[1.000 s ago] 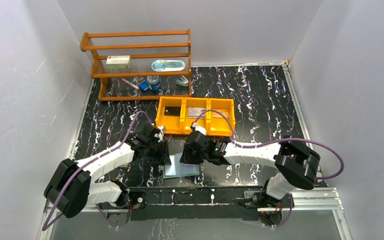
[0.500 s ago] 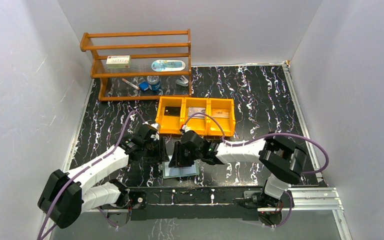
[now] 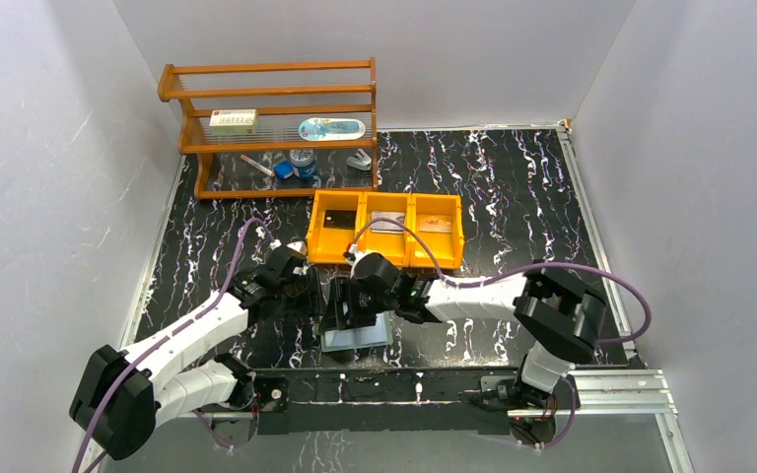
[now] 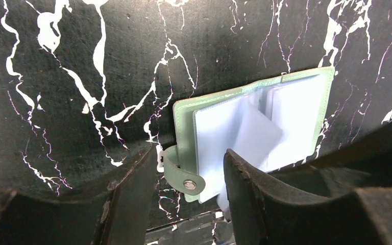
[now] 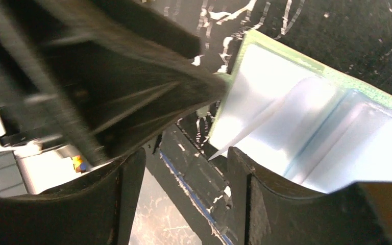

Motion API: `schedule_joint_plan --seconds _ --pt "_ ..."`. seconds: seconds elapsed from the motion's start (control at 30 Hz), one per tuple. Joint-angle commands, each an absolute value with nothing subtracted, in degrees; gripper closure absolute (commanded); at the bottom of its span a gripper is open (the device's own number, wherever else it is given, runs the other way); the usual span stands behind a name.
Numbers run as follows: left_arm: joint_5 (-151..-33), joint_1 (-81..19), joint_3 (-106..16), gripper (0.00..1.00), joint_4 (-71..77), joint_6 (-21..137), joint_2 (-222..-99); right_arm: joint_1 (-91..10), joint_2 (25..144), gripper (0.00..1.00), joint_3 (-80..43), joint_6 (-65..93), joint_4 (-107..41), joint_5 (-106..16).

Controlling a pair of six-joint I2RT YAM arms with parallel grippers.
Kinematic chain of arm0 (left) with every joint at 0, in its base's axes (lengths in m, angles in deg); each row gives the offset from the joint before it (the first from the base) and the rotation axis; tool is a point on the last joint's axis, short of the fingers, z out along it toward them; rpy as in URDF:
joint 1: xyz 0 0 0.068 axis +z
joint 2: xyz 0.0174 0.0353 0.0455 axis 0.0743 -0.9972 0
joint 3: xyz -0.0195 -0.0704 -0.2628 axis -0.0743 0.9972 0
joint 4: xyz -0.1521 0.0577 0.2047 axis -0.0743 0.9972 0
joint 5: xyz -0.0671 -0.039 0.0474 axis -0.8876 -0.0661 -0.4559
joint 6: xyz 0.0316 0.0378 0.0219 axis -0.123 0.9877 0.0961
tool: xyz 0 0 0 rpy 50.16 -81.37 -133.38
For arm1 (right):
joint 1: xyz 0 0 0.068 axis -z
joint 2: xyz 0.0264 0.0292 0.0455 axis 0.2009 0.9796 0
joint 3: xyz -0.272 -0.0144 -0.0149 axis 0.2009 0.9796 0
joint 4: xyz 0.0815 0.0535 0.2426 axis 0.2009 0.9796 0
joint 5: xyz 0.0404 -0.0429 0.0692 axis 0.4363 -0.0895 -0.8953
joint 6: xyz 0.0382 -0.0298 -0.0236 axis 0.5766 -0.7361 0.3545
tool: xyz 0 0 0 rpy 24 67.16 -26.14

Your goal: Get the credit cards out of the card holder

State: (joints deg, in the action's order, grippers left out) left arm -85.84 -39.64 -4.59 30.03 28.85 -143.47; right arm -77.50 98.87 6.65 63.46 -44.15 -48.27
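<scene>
Right tool (image 5: 184, 153), spread, has slid left over card holder (image 4: 255, 122) beside spread left tool (image 4: 189, 153)

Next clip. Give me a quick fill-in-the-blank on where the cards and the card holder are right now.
1. The orange tray has ___ compartments.
2. Seen from the top camera, the black card lies in the tray's ___ compartment.
3. In that same view, the tan card lies in the tray's ___ compartment.
4. The card holder lies ___, not folded shut, with its pale pockets facing up.

Missing words: three; left; right; open
</scene>
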Motion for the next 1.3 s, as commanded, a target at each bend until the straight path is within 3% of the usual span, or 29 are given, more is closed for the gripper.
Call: schedule_joint_plan --seconds 0.0,0.3,0.47,0.67,0.9,1.27 --pt "-86.50 -39.95 -5.34 0.50 30.94 29.94 -144.29 -77.43 91.00 0.29 6.89 59.66 -46.83 -46.34" --pt "-87.44 -39.95 -5.27 0.50 30.14 30.23 -144.61 -77.41 82.51 0.26 10.49 57.17 -42.51 -36.89" --pt "-85.25 -39.97 -5.56 0.50 31.07 29.13 -142.62 -75.94 82.47 0.30 8.87 65.40 -22.97 -22.30" --pt "-84.99 -39.95 -5.85 0.44 30.96 29.50 -140.05 -75.31 84.74 0.41 9.93 66.56 -22.52 -25.35" --pt "-88.23 -39.95 -5.01 0.38 28.92 30.14 -139.70 -75.31 88.86 0.45 8.74 66.18 -22.95 -28.46" --pt "-94.60 -40.09 -3.76 0.52 26.36 32.69 -147.65 -75.31 92.11 0.45 7.72 66.22 -22.39 -29.73"
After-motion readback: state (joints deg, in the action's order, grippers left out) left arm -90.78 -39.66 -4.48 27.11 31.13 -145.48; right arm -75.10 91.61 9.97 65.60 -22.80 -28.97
